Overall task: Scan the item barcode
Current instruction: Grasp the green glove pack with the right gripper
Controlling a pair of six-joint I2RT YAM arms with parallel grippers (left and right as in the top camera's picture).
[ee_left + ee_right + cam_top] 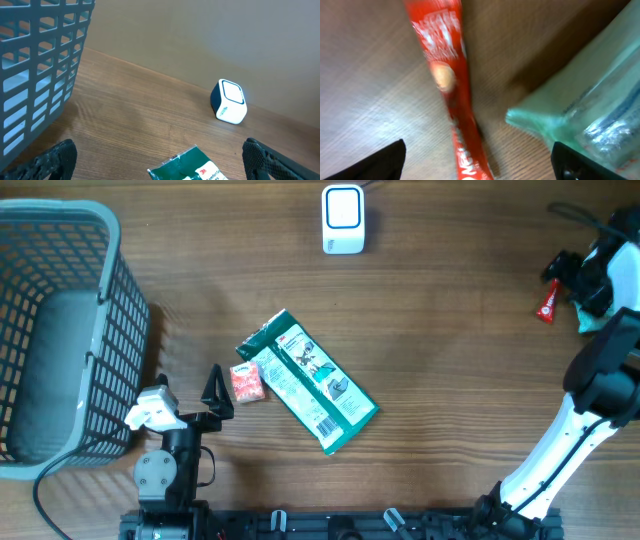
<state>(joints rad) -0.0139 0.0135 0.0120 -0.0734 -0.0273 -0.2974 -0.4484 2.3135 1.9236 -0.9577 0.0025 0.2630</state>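
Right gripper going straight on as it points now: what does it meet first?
Most likely the red sachet, lying on the table right ahead of the open right gripper; the blur hides how near it is.

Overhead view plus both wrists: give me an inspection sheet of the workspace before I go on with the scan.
Surface: wooden table, bare between the items.
Job's things: white scanner at the far edge; green package mid-table, barcode facing up, apart from the scanner, not held.
Clutter: small red packet beside the package; red stick packet and teal pouch by the right arm; grey basket at the left.
Grippers: left gripper open, near the package; right gripper open, jaws either side of the stick packet lying on the table.
Cables: black cable by the basket; another cable at the far right.
Surroundings: plain wall behind the table.
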